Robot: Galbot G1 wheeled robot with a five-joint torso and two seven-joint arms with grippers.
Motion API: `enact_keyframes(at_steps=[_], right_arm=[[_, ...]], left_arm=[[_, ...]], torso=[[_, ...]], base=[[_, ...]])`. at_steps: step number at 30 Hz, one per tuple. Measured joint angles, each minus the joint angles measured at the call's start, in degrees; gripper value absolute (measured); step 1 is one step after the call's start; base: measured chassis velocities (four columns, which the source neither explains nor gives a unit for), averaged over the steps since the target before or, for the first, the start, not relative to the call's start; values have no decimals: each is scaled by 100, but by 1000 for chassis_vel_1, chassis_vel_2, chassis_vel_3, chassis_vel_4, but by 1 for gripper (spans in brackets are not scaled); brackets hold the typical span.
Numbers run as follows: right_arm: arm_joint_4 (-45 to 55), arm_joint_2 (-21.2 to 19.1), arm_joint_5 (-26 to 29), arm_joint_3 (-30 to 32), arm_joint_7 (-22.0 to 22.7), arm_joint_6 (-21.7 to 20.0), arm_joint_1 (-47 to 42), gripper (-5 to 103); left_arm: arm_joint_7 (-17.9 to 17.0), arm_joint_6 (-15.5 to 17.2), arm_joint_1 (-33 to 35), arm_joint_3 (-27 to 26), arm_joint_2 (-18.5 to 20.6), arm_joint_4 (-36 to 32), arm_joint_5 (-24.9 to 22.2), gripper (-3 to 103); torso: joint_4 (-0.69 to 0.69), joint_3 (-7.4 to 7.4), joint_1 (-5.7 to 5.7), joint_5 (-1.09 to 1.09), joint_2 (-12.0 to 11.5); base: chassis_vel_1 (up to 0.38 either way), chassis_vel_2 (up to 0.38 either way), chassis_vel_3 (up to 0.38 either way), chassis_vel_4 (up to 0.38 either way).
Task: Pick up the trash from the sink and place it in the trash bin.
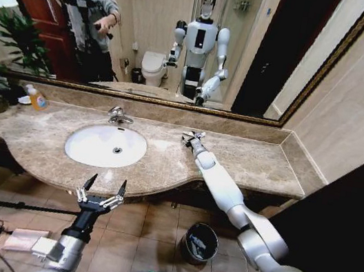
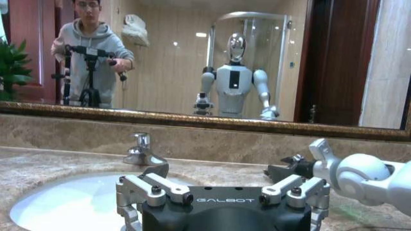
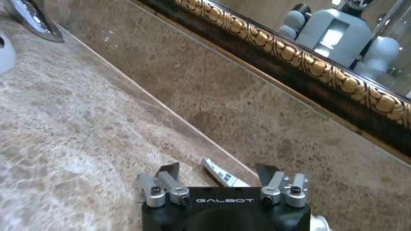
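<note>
You see warm, even indoor light across the marble counter (image 1: 247,162), with soft shadows only. The white sink (image 1: 106,145) is the brightest surface and shows a pale sheen. The head view bends straight lines toward its edges; the mirror (image 1: 185,32) frame curves. In the left wrist view, mirror reflections carry small ceiling-light glints and appear slightly soft.

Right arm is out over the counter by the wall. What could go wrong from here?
1. The open right tool straddles a small white piece lying tight against the backsplash; closing may scrape the stone or flick the piece away.
2. The trash bin sits on the floor below the counter; a weak pinch could drop the piece on the way.
3. The open left tool hovers by the counter edge and could bump it.
</note>
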Motion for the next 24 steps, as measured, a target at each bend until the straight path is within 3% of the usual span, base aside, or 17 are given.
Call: enact_keyframes(at_steps=[1, 3, 6, 10, 24], right_arm=[[-129, 47, -29, 17, 1, 77, 57, 88], [-270, 99, -71, 48, 1, 169, 120, 88], [-438, 144, -91, 98, -7, 265, 188, 76], [-456, 135, -90, 101, -41, 266, 188, 72], [-515, 129, -61, 112, -98, 226, 173, 28]], left_arm=[[0, 0, 0, 0, 0, 0, 0, 100], [0, 0, 0, 0, 0, 0, 0, 100], [0, 0, 0, 0, 0, 0, 0, 100], [0, 0, 0, 0, 0, 0, -1, 100], [0, 0, 0, 0, 0, 0, 0, 100]], torso=[[0, 0, 0, 0, 0], [0, 0, 0, 0, 0], [0, 0, 0, 0, 0], [0, 0, 0, 0, 0], [0, 0, 0, 0, 0]], base=[[0, 0, 0, 0], [0, 0, 0, 0], [0, 0, 0, 0], [0, 0, 0, 0], [0, 0, 0, 0]])
